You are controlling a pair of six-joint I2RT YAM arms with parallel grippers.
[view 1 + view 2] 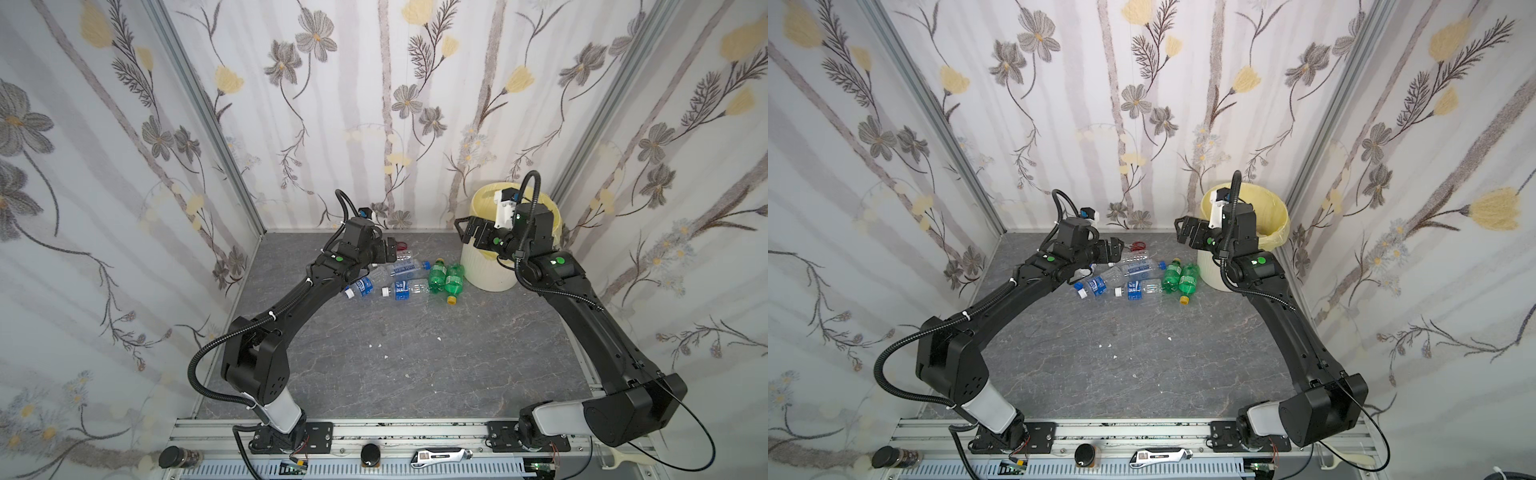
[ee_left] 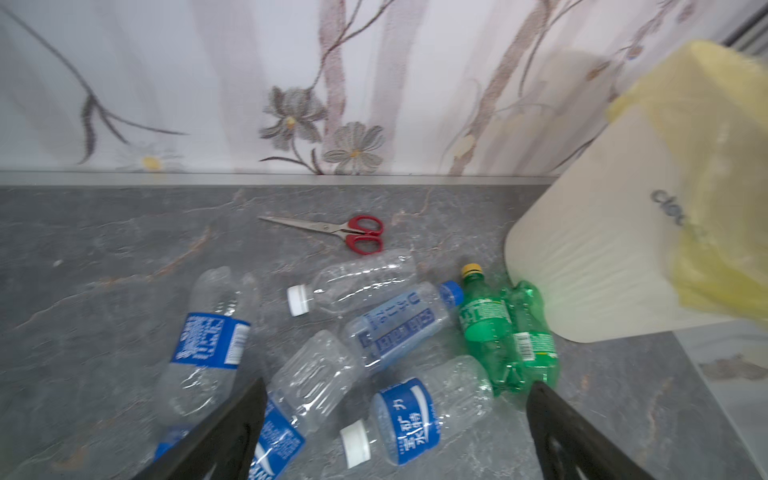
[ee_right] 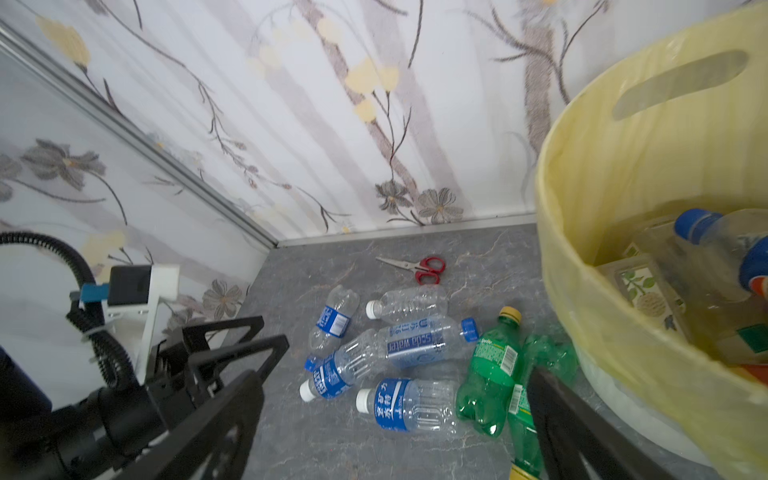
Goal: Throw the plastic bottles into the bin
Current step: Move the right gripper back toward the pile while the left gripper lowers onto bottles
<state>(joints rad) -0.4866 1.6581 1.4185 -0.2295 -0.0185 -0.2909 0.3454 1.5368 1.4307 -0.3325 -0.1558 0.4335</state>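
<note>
Descent matters: left gripper [image 2: 398,382], fingers [image 2: 226,434] spread and empty like right gripper [image 1: 468,230], should straddle blue-labelled white-capped bottle [image 2: 409,419] mid-body, squarely.

Floral wallpaper walls [image 1: 374,104] around grey marbled tabletop [image 1: 415,365].

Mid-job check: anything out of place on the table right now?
Red-handled scissors lie just behind the bottles, toward the back wall: not a bottle, so they do not belong in the bin.
</note>
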